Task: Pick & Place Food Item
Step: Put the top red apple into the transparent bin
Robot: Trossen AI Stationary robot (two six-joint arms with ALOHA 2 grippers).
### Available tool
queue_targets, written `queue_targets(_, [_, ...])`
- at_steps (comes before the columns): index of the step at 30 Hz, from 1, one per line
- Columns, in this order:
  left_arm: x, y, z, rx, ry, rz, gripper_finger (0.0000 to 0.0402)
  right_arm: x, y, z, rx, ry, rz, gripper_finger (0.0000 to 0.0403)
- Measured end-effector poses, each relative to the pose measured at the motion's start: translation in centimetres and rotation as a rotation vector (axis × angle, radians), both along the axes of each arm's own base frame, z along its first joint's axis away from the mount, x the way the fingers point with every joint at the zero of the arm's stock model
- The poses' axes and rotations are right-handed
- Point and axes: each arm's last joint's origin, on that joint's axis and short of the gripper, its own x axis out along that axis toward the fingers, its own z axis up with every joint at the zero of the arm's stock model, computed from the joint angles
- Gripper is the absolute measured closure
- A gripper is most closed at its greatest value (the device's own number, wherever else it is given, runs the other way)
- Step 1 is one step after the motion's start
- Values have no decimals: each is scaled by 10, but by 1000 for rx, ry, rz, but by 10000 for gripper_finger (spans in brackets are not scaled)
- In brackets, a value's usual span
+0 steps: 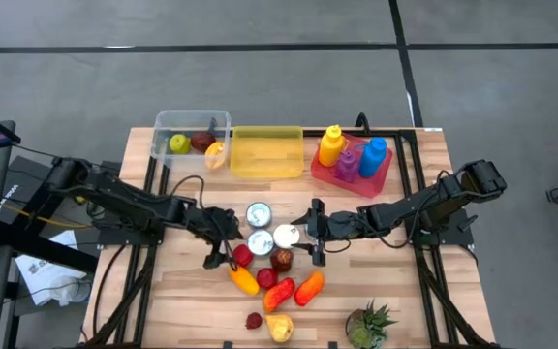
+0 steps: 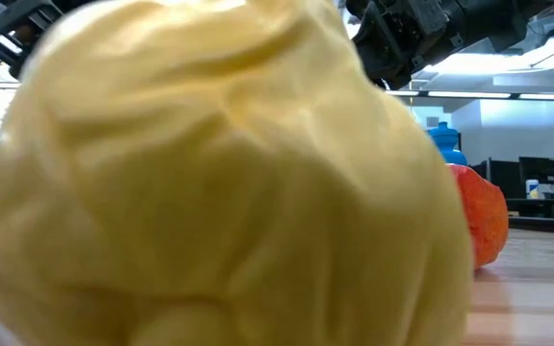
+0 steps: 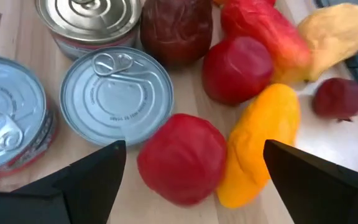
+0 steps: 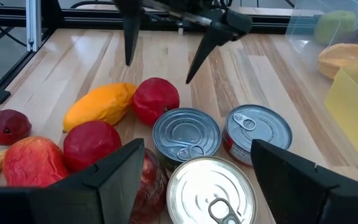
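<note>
Nearest the table's front edge: a small pineapple at the right, a pale yellow pear and a dark red berry left of it. In the low view, that yellow pear fills nearly the whole picture, with an orange-red fruit peeking out at its right. Next back, a heap of fruit: one orange mango, one red-orange pepper, one orange-red fruit, one red apple closest to the left gripper, a second red apple and one dark brownish-red fruit. Left gripper spread wide, holding nothing, both fingers framing the red apple and mango without touching in the left wrist view. Three unopened tins with ring-pull lids clustered mid-table, tight together; embossed writing circles one lid in the left wrist view but too faint to read; no readable label or brand anywhere. Right gripper hovering just right of the tins, also spread wide and empty, fingers straddling the nearest tin in the right wrist view, which also shows the left gripper's fingers above the apple. Farthest back: a clear bin at the left with three fruits inside, a yellow tub in the middle, a red tray at the right carrying three bottles, one orange, one purple, one blue.
</note>
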Motion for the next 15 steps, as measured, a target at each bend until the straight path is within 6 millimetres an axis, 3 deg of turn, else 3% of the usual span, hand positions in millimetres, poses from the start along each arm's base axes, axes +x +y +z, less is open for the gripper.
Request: queue_targets(15, [18,-9,-30,55,141,-7,37,-1,0,-1,4,13,-4,117])
